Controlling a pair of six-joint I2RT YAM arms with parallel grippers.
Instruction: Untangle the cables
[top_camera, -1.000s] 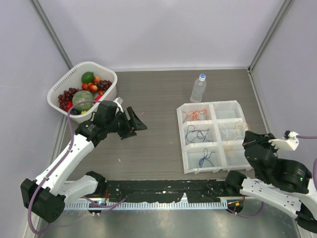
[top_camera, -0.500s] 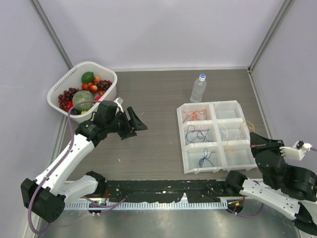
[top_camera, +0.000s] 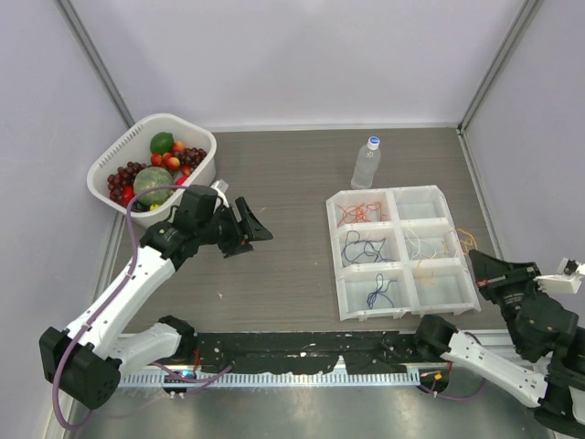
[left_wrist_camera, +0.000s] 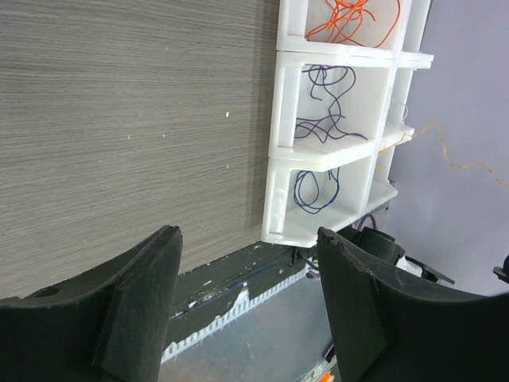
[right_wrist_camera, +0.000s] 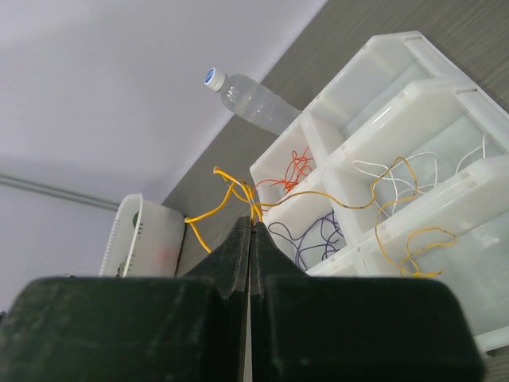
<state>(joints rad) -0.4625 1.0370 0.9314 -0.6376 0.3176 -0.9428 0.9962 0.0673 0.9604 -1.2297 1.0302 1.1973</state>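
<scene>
A white six-compartment tray (top_camera: 335,240) holds thin cables: orange-red ones (top_camera: 357,212) at the back left, purple ones (top_camera: 362,245) in the middle left, a blue one (top_camera: 378,293) at the front left, white ones (top_camera: 420,240) in the middle right. My right gripper (top_camera: 477,262) is shut on yellow-orange cables (right_wrist_camera: 238,191) and holds them off the tray's right side; the strands trail back over the middle right compartment (right_wrist_camera: 398,171) into the front right one. My left gripper (top_camera: 256,226) is open and empty, left of the tray, above the table.
A clear water bottle (top_camera: 366,163) with a blue cap stands behind the tray. A white basket (top_camera: 199,142) of fruit sits at the back left. Grey walls close in the sides and back.
My right gripper has pulled back to the right and toward the near edge, drawing the yellow-orange cables out over the tray's right rim. The left arm has not moved.
</scene>
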